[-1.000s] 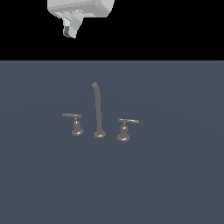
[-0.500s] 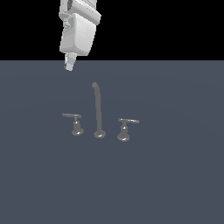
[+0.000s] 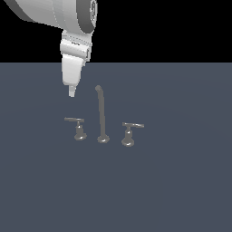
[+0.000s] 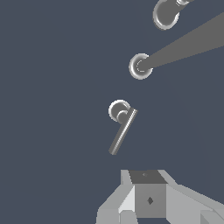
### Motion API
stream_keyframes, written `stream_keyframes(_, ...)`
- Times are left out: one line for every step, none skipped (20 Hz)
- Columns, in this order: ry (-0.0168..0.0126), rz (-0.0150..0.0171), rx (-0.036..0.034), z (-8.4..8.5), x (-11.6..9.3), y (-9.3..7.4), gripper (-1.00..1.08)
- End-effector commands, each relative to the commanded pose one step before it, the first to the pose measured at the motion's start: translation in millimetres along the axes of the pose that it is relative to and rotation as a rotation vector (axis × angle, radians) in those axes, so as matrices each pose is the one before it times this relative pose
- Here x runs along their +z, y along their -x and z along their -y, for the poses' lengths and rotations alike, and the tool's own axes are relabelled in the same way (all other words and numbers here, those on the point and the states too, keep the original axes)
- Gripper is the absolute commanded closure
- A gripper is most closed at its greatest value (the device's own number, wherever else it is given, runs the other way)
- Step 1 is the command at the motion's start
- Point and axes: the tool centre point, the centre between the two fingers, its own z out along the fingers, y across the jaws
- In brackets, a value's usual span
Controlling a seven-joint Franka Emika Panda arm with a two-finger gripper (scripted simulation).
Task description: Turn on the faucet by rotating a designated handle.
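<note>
The handle (image 3: 78, 128) was found beside the spout (image 3: 102, 115), toward the exterior view's left, its bar jutting away from the spout. The gripper (image 3: 71, 92) was held above it, presumably for a descent onto the bar; nothing was gripped, and its opening could not be told

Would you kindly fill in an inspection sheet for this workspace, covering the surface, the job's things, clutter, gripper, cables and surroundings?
Surface: flat dark blue-grey tabletop, plain and unmarked.
Job's things: small grey metal faucet with a tall thin curved spout standing upright; short grey metal handle with its bar jutting toward the exterior view's left; twin handle with its bar jutting to the exterior view's right.
Clutter: nothing seen.
Gripper: white gripper hangs above the left-jutting handle, not touching it; open or shut cannot be told.
Cables: nothing seen.
Surroundings: plain black background behind the table.
</note>
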Motion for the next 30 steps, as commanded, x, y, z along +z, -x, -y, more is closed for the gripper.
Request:
stream_keyframes(-0.00769, -0.03031, 0.07714, 8.9, 18.49, -2.58, 1.08)
stream_keyframes(-0.00414, -0.01314, 0.02952, 3.3, 7.07, -0.75, 1.08)
stream_keyframes(-0.00492, -0.01353, 0.02915, 3.23, 6.94, -0.62, 1.08)
stream_keyframes(-0.00574, -0.01388, 0.02878, 3.15, 6.8, -0.49, 1.08)
stream_keyframes(-0.00651, -0.014, 0.02807, 3.04, 6.58, -0.35, 1.08)
stream_keyframes(-0.007, -0.01357, 0.0264, 2.83, 6.14, -0.21, 1.08)
stream_keyframes(-0.00735, -0.01297, 0.02462, 2.61, 5.67, -0.08, 1.08)
stream_keyframes(-0.00759, -0.01232, 0.0229, 2.41, 5.22, 0.02, 1.08)
stream_keyframes(-0.00773, -0.01161, 0.02123, 2.21, 4.79, 0.11, 1.08)
stream_keyframes(-0.00776, -0.01087, 0.0196, 2.02, 4.37, 0.19, 1.08)
stream_keyframes(-0.00768, -0.0101, 0.01801, 1.84, 3.98, 0.25, 1.08)
stream_keyframes(-0.00751, -0.00932, 0.01649, 1.67, 3.6, 0.29, 1.08)
stream_keyframes(-0.00725, -0.00853, 0.015, 1.51, 3.24, 0.32, 1.08)
stream_keyframes(-0.0069, -0.00774, 0.01356, 1.35, 2.9, 0.33, 1.08)
stream_keyframes(-0.00648, -0.00696, 0.01215, 1.2, 2.57, 0.34, 1.08)
stream_keyframes(-0.00599, -0.00618, 0.01078, 1.06, 2.26, 0.33, 1.08)
stream_keyframes(-0.00542, -0.00541, 0.00942, 0.92, 1.96, 0.32, 1.08)
stream_keyframes(-0.00482, -0.00467, 0.00813, 0.79, 1.67, 0.29, 1.08)
stream_keyframes(-0.00415, -0.00391, 0.00682, 0.66, 1.4, 0.26, 1.08)
stream_keyframes(-0.00344, -0.00317, 0.00553, 0.53, 1.13, 0.24, 1.08)
stream_keyframes(-0.00274, -0.00248, 0.00433, 0.42, 0.86, 0.16, 1.08)
stream_keyframes(-0.00193, -0.00172, 0.00301, 0.28, 0.63, 0.16, 1.08)
stream_keyframes(-0.00122, -0.00108, 0.00189, 0.18, 0.36, 0.05, 1.08)
stream_keyframes(-0.00034, -0.0003, 0.00052, 0.04, 0.14, 0.07, 1.08)
stream_keyframes(0.0, 0.0, 0.0, 0.0, 0.0, 0.0, 1.08)
stream_keyframes(0.0, 0.0, 0.0, 0.0, 0.0, 0.0, 1.08)
stream_keyframes(0.0, 0.0, 0.0, 0.0, 0.0, 0.0, 1.08)
stream_keyframes(0.00082, 0.00024, -0.00129, -0.27, 0.01, 0.12, 1.08)
stream_keyframes(0.0, 0.0, 0.0, -3.51, 0.04, 2.12, 1.08)
stream_keyframes(0.0, 0.0, 0.0, -3.53, 0.04, 2.14, 1.08)
